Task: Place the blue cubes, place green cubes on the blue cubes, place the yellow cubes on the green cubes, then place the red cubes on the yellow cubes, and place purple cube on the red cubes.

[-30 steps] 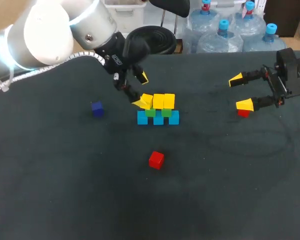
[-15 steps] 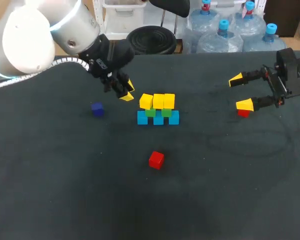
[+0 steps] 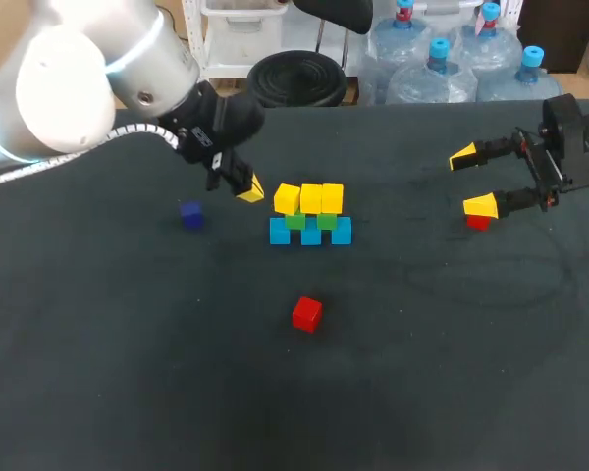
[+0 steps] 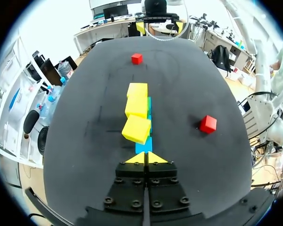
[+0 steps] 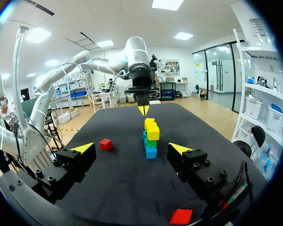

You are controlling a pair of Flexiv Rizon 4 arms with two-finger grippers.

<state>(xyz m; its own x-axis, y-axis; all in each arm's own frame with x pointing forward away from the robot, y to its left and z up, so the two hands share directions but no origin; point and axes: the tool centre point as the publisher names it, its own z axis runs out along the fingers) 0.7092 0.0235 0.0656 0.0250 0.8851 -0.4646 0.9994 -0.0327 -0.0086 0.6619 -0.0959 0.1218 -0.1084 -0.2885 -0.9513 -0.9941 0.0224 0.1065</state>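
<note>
Dark table (image 3: 128, 392), stack mid-table: three blue cubes (image 3: 311, 234) as the base, green cubes (image 3: 294, 222) on them, yellow cubes (image 3: 311, 197) on top. The first three layers look done. Remaining: the loose red cube (image 3: 307, 314) in front of the stack, the second red cube (image 3: 478, 223) beside the right gripper (image 3: 472, 181), whose fingers are spread and hold nothing, and the purple cube (image 3: 190, 214), alone well off to the stack's side. Left gripper (image 3: 247, 189) is pinched closed and empty, just beside the stack.
</note>
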